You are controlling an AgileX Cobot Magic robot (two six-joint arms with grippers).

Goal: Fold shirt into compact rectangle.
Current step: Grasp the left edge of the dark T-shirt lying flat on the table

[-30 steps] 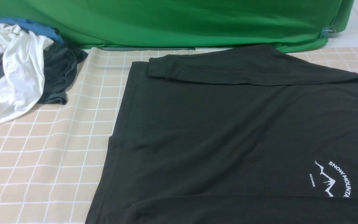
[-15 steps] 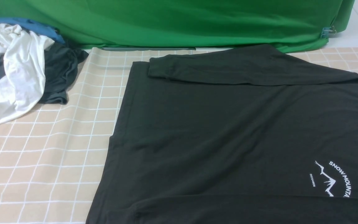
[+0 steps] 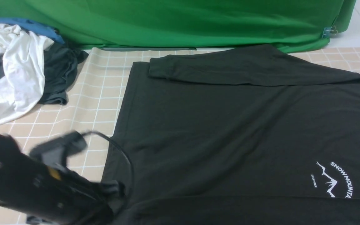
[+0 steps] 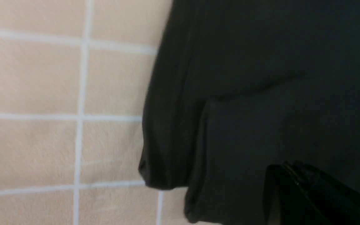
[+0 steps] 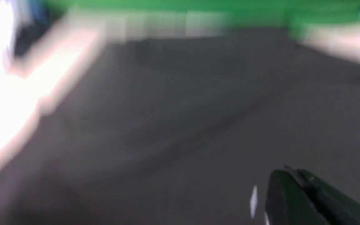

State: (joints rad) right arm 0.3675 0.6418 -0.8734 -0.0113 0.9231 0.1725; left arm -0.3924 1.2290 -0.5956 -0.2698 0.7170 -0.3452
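The black shirt (image 3: 230,131) lies spread flat on the checked tablecloth, with its white mountain print (image 3: 333,179) at the near right. One sleeve (image 3: 230,68) is folded across its far edge and another (image 3: 245,209) along its near edge. My left arm (image 3: 42,178) reaches in blurred at the near left, by the shirt's near-left corner. In the left wrist view my left gripper (image 4: 287,165) is shut and empty just over the shirt's corner (image 4: 198,140). My right gripper (image 5: 287,172) is shut over the shirt (image 5: 183,125) in a blurred right wrist view; the front view does not show it.
A pile of white, blue and charcoal clothes (image 3: 17,68) sits at the far left. A green backdrop (image 3: 183,22) hangs along the back edge, with a clip (image 3: 330,31) at its right end. Bare checked cloth (image 3: 58,118) lies left of the shirt.
My left arm has swung into the front view at the near left, beside the shirt's corner. The shirt and the clothes pile have not moved.
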